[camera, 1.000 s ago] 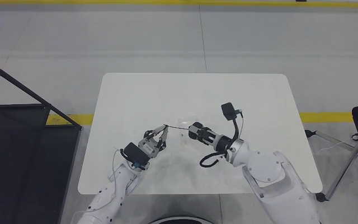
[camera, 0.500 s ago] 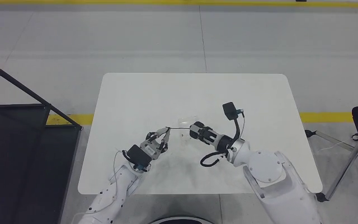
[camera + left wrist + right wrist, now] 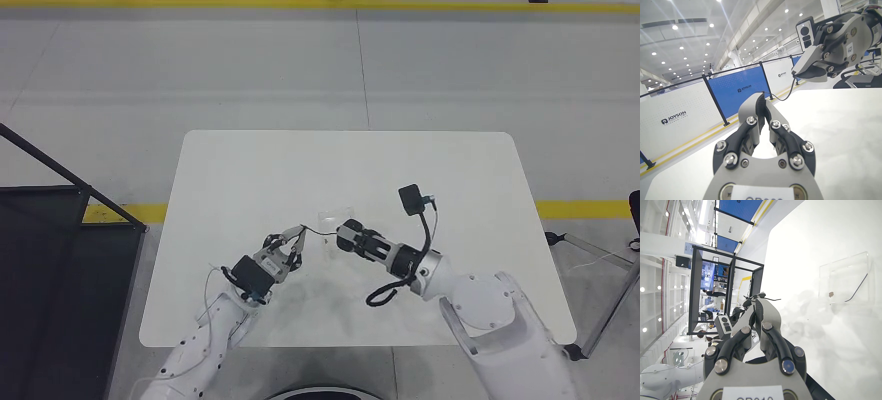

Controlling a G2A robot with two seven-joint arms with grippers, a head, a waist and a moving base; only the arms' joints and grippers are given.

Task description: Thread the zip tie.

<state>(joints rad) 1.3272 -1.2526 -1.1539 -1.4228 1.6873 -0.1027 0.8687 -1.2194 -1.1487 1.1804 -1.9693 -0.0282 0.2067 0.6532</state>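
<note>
A thin black zip tie [image 3: 318,231] spans the gap between my two grippers above the middle of the white table [image 3: 450,180]. My left gripper [image 3: 297,236] is shut on one end. In the left wrist view its fingertips [image 3: 762,94] pinch the tie [image 3: 789,93], which sags in a curve up to my right gripper [image 3: 794,73]. That right gripper [image 3: 340,234] is shut on the other end. In its own wrist view the gripper [image 3: 758,297] holds the tie [image 3: 775,299] with a short tip sticking out past the fingers.
A small clear tray [image 3: 327,214] lies on the table just beyond the grippers. In the right wrist view the tray [image 3: 844,259] holds another black zip tie [image 3: 859,286] and a brown speck. A black frame stands off the table's left side.
The tie was taut and straight a second ago and now bows in a slack curve. Both grippers shifted slightly and kept their hold.
</note>
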